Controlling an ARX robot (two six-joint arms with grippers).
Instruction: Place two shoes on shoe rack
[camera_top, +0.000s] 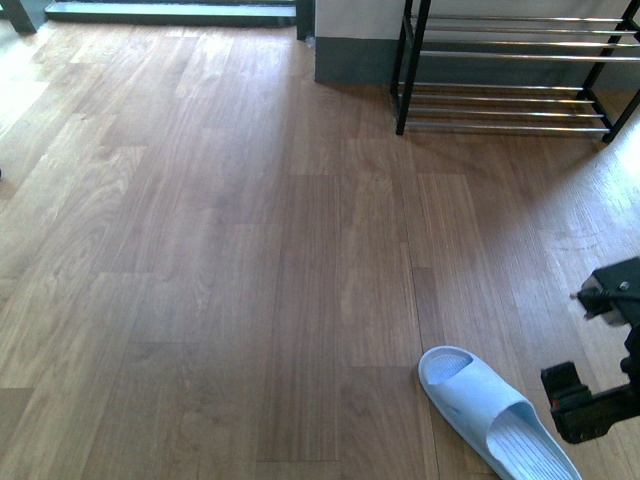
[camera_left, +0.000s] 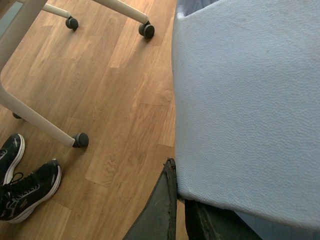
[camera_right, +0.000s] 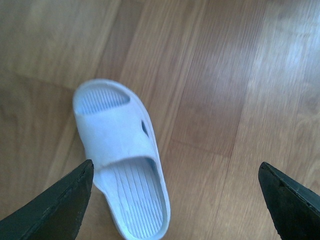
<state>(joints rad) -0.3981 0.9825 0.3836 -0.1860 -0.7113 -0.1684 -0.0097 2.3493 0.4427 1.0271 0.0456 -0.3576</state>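
Shoe rack (camera_top: 510, 70) stood at the far right by the wall (camera_top: 355, 15); one pale blue slide (camera_top: 495, 415) lay on the wood floor (camera_top: 200, 250) under your right gripper (camera_right: 176, 164), its jaws spread wide; your left gripper (camera_left: 180, 210) clamped the other slide (camera_left: 250, 100).

No readable text, labels or numbers anywhere

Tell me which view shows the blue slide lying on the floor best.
The right wrist view: the slide lies nearly whole, strap and ribbed footbed clear. The front view crops its heel at the frame's edge. The left wrist view lacks it.
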